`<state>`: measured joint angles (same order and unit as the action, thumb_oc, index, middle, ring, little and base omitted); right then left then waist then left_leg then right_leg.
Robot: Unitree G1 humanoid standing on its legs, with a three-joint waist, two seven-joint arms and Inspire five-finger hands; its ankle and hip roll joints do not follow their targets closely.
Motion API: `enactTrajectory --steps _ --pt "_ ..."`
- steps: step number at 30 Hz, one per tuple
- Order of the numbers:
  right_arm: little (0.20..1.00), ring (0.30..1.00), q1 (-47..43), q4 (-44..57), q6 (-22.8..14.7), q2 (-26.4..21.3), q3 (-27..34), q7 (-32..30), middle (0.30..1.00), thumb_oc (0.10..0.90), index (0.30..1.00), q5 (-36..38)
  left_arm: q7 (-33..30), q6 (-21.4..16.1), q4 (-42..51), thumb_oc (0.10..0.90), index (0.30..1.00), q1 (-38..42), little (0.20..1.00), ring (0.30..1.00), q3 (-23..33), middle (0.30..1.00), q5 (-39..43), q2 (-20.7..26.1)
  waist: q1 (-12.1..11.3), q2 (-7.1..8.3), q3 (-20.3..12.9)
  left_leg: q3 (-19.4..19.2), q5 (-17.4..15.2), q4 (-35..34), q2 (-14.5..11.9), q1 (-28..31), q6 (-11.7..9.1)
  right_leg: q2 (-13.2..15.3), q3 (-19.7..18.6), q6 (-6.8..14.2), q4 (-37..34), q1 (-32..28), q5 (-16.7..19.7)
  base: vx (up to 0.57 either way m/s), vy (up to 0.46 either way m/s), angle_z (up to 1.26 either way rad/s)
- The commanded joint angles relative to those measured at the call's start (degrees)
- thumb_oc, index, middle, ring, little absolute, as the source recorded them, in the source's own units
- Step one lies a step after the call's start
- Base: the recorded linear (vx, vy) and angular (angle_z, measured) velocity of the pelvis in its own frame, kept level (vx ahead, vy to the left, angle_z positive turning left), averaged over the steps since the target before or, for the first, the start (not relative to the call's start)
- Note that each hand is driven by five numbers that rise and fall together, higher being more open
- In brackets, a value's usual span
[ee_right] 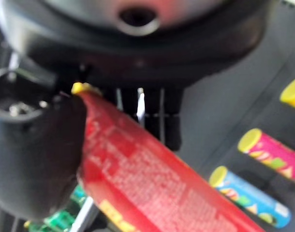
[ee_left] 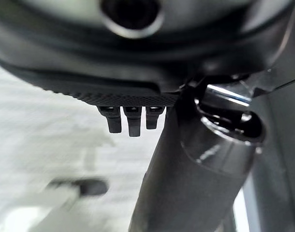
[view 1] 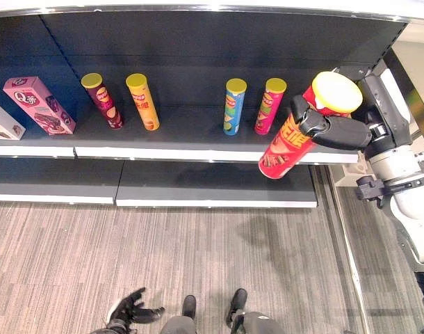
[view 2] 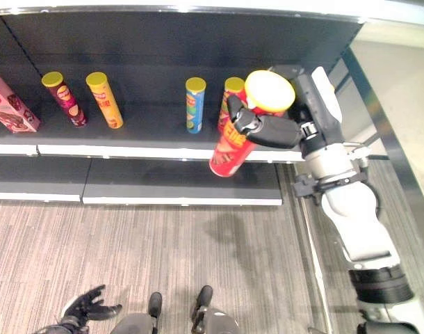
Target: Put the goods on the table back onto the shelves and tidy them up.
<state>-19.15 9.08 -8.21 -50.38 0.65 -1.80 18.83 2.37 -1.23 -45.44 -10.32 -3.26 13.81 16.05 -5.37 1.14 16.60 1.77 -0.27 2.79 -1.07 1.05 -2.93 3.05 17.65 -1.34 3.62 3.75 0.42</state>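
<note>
Down by the floor, farther from my head camera than my right hand, my left hand (view 1: 128, 309) hangs low with its fingers loosely spread, holding nothing. My right hand (view 1: 335, 131) has fingers and thumb curled round a red can (view 1: 287, 147) with a yellow lid, tilted, lid uppermost, held in the air just in front of the right end of the upper shelf (view 1: 198, 142). On that shelf stand a pink can (view 1: 270, 106) and a blue can (view 1: 233, 106) close together, further left an orange can (view 1: 143, 101) and a maroon can (view 1: 103, 101), then a pink box (view 1: 38, 104)
</note>
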Motion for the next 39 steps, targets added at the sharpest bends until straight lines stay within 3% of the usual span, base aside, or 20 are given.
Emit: enactTrajectory --steps 1,3,5,7,8,9,10,11,12,14,16,18,21,22,23,28,31,32,39 --pt "0.3 0.3 -6.0 4.3 -6.1 -1.4 5.9 -2.7 0.3 0.4 0.3 1.5 -0.1 -3.0 3.2 0.8 0.9 2.7 0.9 0.9 -0.6 0.9 3.8 2.6 0.4 1.89 -0.4 -2.6 -6.0 12.6 1.5 -8.0 -3.1 2.0 -2.1 6.6 -3.9 -5.0 -3.5 0.07 0.217 0.33" --pt "0.3 0.3 -4.5 4.7 -5.0 -1.6 6.6 -2.8 0.3 0.4 0.3 -1.0 0.0 -2.9 4.0 0.8 0.9 2.3 0.9 0.9 -0.7 0.9 4.1 2.0 0.5 1.61 -1.1 -3.3 -4.0 8.7 -4.6 -8.4 -3.7 3.4 -1.7 8.0 -5.1 -6.3 -3.8 0.14 0.295 0.37" --pt "0.3 0.3 -3.5 4.9 -5.0 -1.4 7.0 -3.1 0.3 0.4 0.3 -2.0 -0.3 -3.1 4.6 0.8 0.9 2.2 0.9 0.9 -0.8 0.9 3.7 2.6 0.5 1.65 -1.6 -1.8 0.8 3.5 -10.3 -8.7 -4.4 5.2 -1.9 9.0 -5.1 -6.5 -4.6 0.15 0.31 0.04" --pt "0.3 0.3 -2.5 4.5 -5.3 -0.8 7.2 -3.8 0.3 0.4 0.3 -2.5 -0.7 -3.2 4.9 0.8 0.9 2.1 0.9 0.9 -1.0 0.9 3.4 3.0 0.7 1.15 -2.4 -1.4 5.7 -2.8 -15.1 -8.9 -6.0 6.7 -2.2 10.1 -4.7 -6.6 -5.8 0.22 0.459 -0.15" --pt "0.3 0.3 -1.2 4.9 -5.2 -0.3 8.1 -4.1 0.3 0.4 0.3 -3.4 -1.1 -3.3 4.7 0.8 0.9 2.3 0.9 0.9 -1.2 0.9 3.0 3.3 0.8 0.22 -3.1 -0.7 8.4 -6.4 -16.9 -9.0 -7.7 8.2 -2.8 11.3 -5.0 -7.8 -6.0 0.45 0.888 -0.21" --pt "0.3 0.3 1.5 6.2 -4.1 0.8 9.9 -2.8 0.3 0.4 0.3 -4.1 -0.5 -3.4 4.5 0.8 0.9 2.0 0.9 0.9 -1.5 0.9 1.5 3.4 1.4 -2.13 -5.6 0.1 6.1 -7.1 -15.0 -7.5 -9.1 11.1 -2.8 13.4 -6.1 -9.8 -3.8 0.48 1.016 -0.33" --pt "0.3 0.3 3.0 5.6 -3.4 2.1 10.4 -2.8 0.3 0.4 0.3 -4.7 -0.4 -3.5 3.8 0.8 0.9 3.0 0.9 0.9 -2.0 0.9 -0.4 4.3 1.7 -1.67 -6.0 -0.8 3.8 -4.9 -12.2 -7.3 -8.2 14.7 -3.1 14.7 -6.1 -10.1 -0.9 0.35 0.745 -0.3" --pt "0.3 0.3 3.0 5.7 -3.4 2.2 10.5 -2.8 0.3 0.4 0.3 -4.7 -0.4 -3.5 3.7 0.8 0.9 3.0 0.9 0.9 -2.1 0.9 -0.5 4.4 1.6 -1.42 -6.0 -0.9 3.6 -4.5 -11.8 -7.5 -8.0 15.0 -3.1 14.9 -6.2 -10.1 -0.8 0.14 0.535 -0.16" --pt "0.3 0.3 2.2 5.1 -2.9 3.8 9.5 -3.0 0.3 0.4 0.3 -5.4 -0.3 -3.3 3.7 0.8 0.9 3.6 0.9 0.9 -2.1 0.9 -1.8 6.1 1.5 -0.95 -5.5 -2.5 1.3 -2.2 -9.3 -7.6 -6.4 18.1 -3.5 15.4 -4.8 -8.3 1.5 0.03 0.353 0.2" --pt "0.3 0.3 0.0 4.3 -2.4 5.2 6.8 -3.5 0.3 0.4 0.3 -7.4 -1.1 -3.4 3.6 0.8 0.9 3.9 0.9 0.9 0.0 0.9 -0.6 7.7 0.5 -0.74 -4.8 -5.5 -0.9 -0.9 -7.2 -7.2 -4.0 21.0 -1.3 15.0 -1.9 -5.7 3.9 0.0 0.449 -0.03" --pt "0.3 0.3 -0.4 3.4 -2.0 5.7 5.6 -3.6 0.3 0.4 0.3 -8.3 -1.5 -3.3 2.8 0.8 0.9 4.3 0.9 0.9 0.6 0.9 -0.6 8.3 0.5 -0.76 -3.9 -6.5 -1.4 -0.3 -6.4 -7.3 -3.1 20.3 -1.6 14.0 1.5 -3.7 4.0 -0.02 0.252 -0.54" --pt "0.3 0.3 -0.5 2.7 -1.9 5.3 5.0 -3.5 0.3 0.4 0.3 -9.1 -1.5 -3.3 2.6 0.8 0.9 5.0 0.9 0.9 0.7 0.9 -0.4 8.5 1.0 -1.16 -2.6 -6.5 -1.4 -0.4 -5.9 -7.0 -2.6 17.1 -4.4 13.2 2.8 -1.1 2.8 -0.03 0.131 0.14" --pt "0.3 0.3 -2.5 1.3 -1.9 4.4 3.5 -4.2 0.3 0.4 0.3 -9.7 -1.6 -3.6 3.3 0.8 0.9 5.9 0.9 0.9 0.1 0.9 0.2 8.3 1.8 -1.72 -0.4 -6.4 -1.4 -0.9 -5.4 -6.8 -2.5 14.0 -5.0 12.8 0.4 2.8 2.9 -0.03 0.026 -0.11" --pt "0.3 0.3 -1.7 1.0 -1.8 4.0 3.9 -4.1 0.3 0.4 0.3 -9.8 -1.2 -3.6 3.8 0.8 0.9 6.0 0.9 0.9 -0.5 0.9 -0.1 8.3 2.4 -1.26 0.2 -5.5 -1.7 0.2 -4.5 -7.1 -2.3 13.5 -7.7 13.2 -1.7 2.1 2.6 0.04 -0.047 -0.07" --pt "0.3 0.3 -1.9 0.6 -1.8 3.9 3.4 -4.1 0.3 0.4 0.3 -10.2 -1.2 -3.7 3.9 0.8 0.9 6.2 0.9 0.9 -0.9 0.9 0.0 7.9 2.4 -1.13 0.7 -5.1 -1.6 0.7 -4.4 -7.6 -2.3 13.2 -9.1 13.6 -1.7 2.2 3.0 0.09 -0.118 0.55" --pt "0.3 0.3 -2.0 0.3 -1.1 4.5 2.4 -4.8 0.3 0.4 0.3 -14.0 -0.9 -3.6 5.8 0.8 0.9 5.5 0.9 0.9 -2.4 0.9 0.8 6.1 2.4 -0.92 1.3 -3.2 -0.5 1.4 -5.1 -10.5 -3.1 13.2 -7.2 13.7 -3.5 1.3 3.5 0.03 -0.103 0.36" --pt "0.3 0.3 -5.4 -0.4 -1.4 6.9 1.4 -9.4 0.3 0.4 0.3 -20.6 -2.1 -3.7 5.4 0.8 0.9 6.0 0.9 0.9 -3.7 0.9 0.3 5.2 1.4 -1.61 2.4 -1.7 0.2 1.3 -4.9 -12.6 -3.2 13.6 -5.4 13.8 -3.9 1.2 3.5 -0.01 -0.033 0.39" --pt "0.3 0.3 -8.3 -1.0 -0.9 7.8 0.4 -12.8 0.3 0.4 0.3 -26.4 -3.0 -3.9 4.9 0.8 0.9 6.2 0.9 0.9 -4.1 0.9 -0.4 5.2 0.3 -2.11 3.1 -1.2 0.4 1.2 -4.5 -13.5 -3.1 14.1 -4.7 13.9 -3.9 1.4 3.4 -0.03 0.003 0.28" --pt "0.3 0.3 -17.3 -6.5 2.8 7.1 -0.8 -25.3 0.3 0.4 0.3 -41.2 -6.1 -4.7 4.0 0.8 0.9 7.4 0.9 0.9 -5.2 0.9 -0.3 5.5 -2.2 -3.85 5.1 0.3 0.8 1.3 -3.5 -16.3 -2.9 15.0 -4.0 14.0 -3.2 3.3 3.4 -0.04 0.005 0.17"
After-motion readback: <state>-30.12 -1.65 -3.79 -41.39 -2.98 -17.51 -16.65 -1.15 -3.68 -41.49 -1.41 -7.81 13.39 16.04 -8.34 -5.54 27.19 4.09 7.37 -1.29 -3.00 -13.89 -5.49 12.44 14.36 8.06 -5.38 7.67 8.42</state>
